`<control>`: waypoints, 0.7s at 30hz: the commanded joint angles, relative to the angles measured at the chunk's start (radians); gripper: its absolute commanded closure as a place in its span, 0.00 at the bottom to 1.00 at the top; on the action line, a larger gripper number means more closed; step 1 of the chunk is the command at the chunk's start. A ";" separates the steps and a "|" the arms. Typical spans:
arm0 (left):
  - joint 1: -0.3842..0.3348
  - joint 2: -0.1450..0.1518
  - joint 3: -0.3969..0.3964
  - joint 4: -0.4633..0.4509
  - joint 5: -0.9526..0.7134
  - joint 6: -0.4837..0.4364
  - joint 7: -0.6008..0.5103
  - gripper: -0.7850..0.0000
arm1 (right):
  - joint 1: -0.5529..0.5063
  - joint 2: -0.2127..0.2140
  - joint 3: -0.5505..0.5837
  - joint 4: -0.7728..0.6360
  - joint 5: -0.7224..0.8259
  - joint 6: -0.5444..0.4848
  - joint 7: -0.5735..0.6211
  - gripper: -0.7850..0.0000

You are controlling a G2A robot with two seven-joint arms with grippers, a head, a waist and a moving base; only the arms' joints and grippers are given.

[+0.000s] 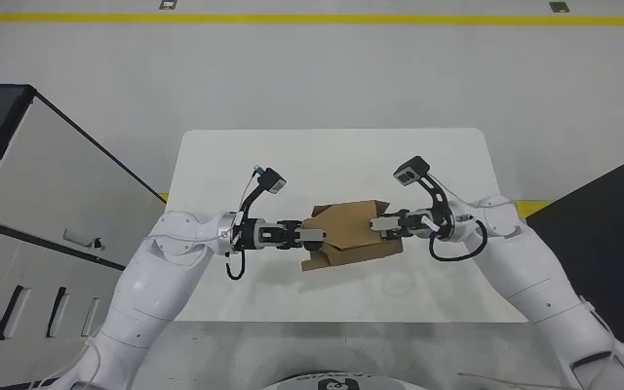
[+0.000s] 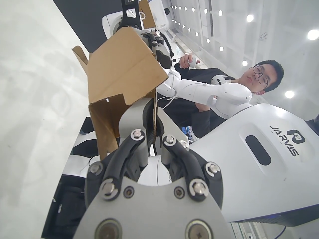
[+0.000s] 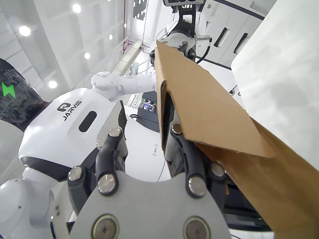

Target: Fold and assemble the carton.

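Carton (image 1: 346, 232) over white table (image 1: 244, 156) on grey floor (image 1: 312, 78), left gripper (image 2: 152, 115) pinching its edge, right gripper (image 3: 145, 115) spread.

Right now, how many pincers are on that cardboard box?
2. The left pincer clamps one end of the carton; the right pincer straddles a wall at the opposite end.

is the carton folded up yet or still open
Open, not assembled: the carton is a hollow sleeve with unfolded end flaps; the left gripper pinches one wall.
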 commanded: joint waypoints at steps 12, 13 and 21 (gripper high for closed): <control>0.011 0.005 0.011 -0.014 -0.009 0.004 0.000 1.00 | -0.014 -0.011 0.013 -0.011 -0.016 -0.001 -0.001 0.75; 0.013 0.005 0.010 -0.015 -0.008 0.003 0.004 1.00 | -0.016 -0.012 0.014 -0.013 -0.018 -0.001 -0.001 0.75; 0.029 0.010 0.008 -0.035 0.006 0.006 0.020 1.00 | -0.030 -0.017 0.020 -0.015 -0.024 -0.003 -0.003 1.00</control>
